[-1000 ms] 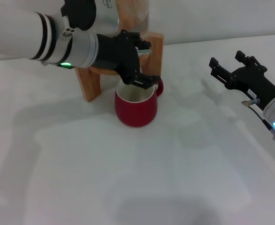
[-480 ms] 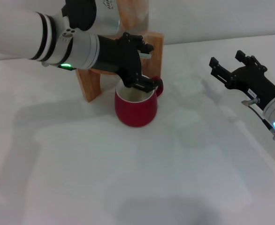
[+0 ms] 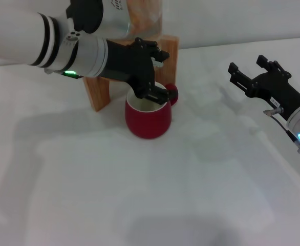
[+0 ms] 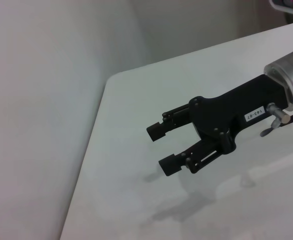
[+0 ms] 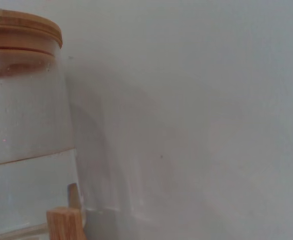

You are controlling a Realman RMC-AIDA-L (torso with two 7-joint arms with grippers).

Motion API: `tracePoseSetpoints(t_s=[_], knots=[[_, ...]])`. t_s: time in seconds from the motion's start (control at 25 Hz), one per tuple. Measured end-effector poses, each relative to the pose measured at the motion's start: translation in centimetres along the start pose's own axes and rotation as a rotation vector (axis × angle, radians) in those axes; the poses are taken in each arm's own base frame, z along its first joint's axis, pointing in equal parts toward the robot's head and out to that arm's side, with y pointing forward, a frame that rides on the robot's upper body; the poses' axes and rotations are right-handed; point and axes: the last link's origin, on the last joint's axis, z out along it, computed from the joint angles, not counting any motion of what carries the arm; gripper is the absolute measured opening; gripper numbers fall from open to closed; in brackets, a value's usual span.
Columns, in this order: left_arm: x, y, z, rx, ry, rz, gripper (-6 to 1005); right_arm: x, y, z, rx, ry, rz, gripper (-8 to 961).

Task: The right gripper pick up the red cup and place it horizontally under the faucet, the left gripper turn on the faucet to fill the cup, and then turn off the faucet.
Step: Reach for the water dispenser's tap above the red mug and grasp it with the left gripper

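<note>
The faucet (image 3: 160, 57) is almost wholly hidden in the head view: only a sliver of chrome shows past the left gripper (image 3: 152, 69), which covers it above the red cup (image 3: 148, 117). The black fingers are open, not pinching the lever; whether they are lying against it cannot be told. The glass dispenser (image 3: 145, 18) is cut off by the top edge of the head view, and its wooden stand (image 3: 99, 91) is partly behind the arm. The right wrist view shows the dispenser's wooden lid (image 5: 24, 27) and water level, but neither the tap nor the cup.

The cup stands upright on the white table (image 3: 155, 195), just in front of the stand and below the tap, its white inside showing and its handle (image 3: 173, 95) pointing away toward the right. The lower finger (image 3: 159, 94) overlaps the cup's far rim.

The right gripper (image 3: 248, 71) hangs over the table well apart from the cup, its jaws spread with nothing between them, as the left wrist view also shows.

Compared with a second ago, the left gripper has twisted slightly and its lower finger sits a little farther over the rim; the cup and the right arm have not moved.
</note>
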Motion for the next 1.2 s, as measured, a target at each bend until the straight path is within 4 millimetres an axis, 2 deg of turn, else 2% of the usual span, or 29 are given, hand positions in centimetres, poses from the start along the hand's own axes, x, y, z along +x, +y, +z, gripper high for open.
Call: tracePoseSetpoints(t_s=[1.2], knots=[[0.0, 0.9, -1.7, -0.010, -0.009, 0.002, 857, 0.0, 0.4, 0.0, -0.017, -0.003, -0.002, 843]])
